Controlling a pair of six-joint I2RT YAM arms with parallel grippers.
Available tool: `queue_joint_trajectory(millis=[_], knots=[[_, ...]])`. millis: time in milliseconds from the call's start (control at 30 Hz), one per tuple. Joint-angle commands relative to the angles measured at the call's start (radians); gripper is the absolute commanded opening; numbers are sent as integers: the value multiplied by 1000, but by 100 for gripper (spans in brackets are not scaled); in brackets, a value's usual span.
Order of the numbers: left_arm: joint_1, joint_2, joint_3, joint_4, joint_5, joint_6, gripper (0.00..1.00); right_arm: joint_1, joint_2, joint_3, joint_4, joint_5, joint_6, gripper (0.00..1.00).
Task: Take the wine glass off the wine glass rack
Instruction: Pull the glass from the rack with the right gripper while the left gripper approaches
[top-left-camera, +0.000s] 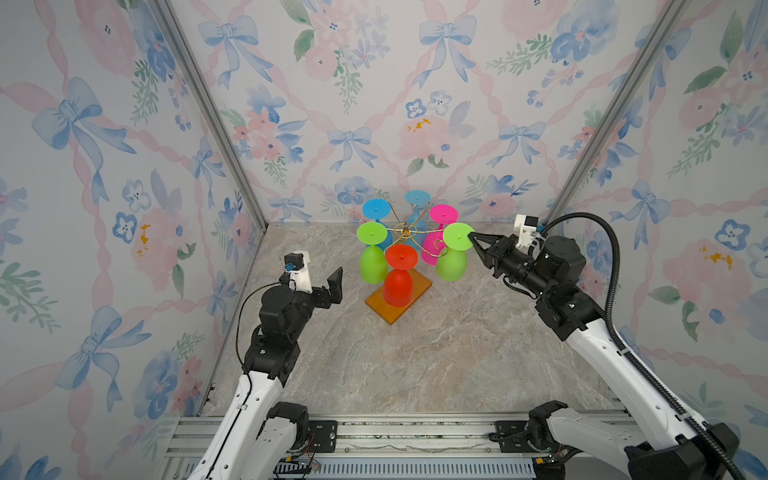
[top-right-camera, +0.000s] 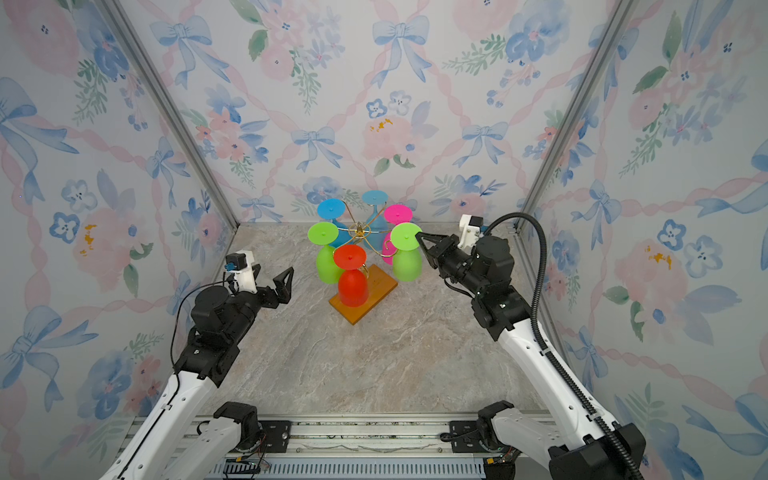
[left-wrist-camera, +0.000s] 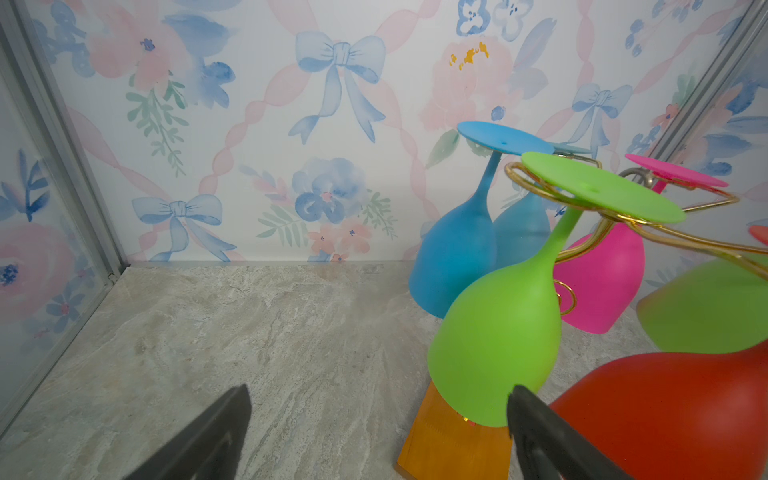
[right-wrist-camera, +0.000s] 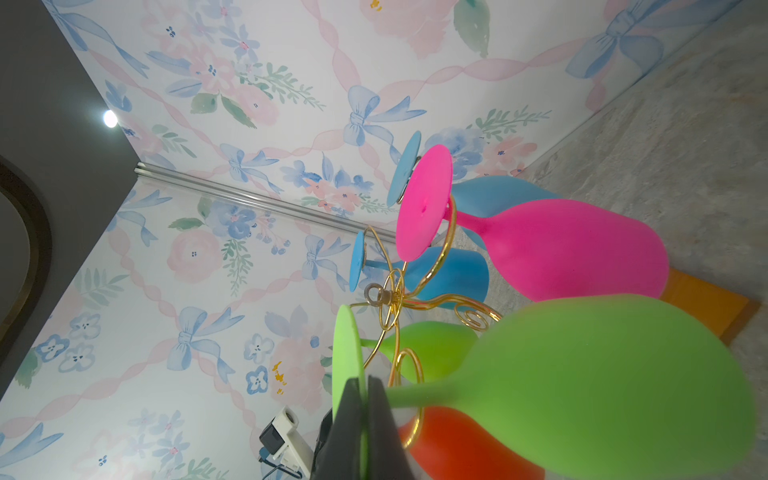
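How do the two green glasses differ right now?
The right-hand green glass, right of the rack, has its foot pinched by the shut right gripper; the left-hand green glass, left of the rack, is untouched, the open left gripper apart from it. Both are upside down, lime green.

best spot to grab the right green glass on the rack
The flat foot disc, pinched at its rim from the right side: the glass is bowl-down, foot on top, that side facing away from the rack. The right gripper grips there.

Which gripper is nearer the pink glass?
Right. The right gripper, shut on the neighbouring green glass's foot, is beside the pink glass; the left gripper hangs open on the rack's left side.
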Motion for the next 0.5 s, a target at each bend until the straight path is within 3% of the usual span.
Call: queue_joint_trajectory(millis=[0,167,467], knots=[[8,-37,-11,-7,3,-8,98,-14,-46,-19,-38,1,-6,0],[9,-72,38,-88,16,-29,98,-33,-98,-17,-102,1,-56,0],[7,-26,262,-255,141,-98,98,-50,-171,-22,-206,0,-178,0]])
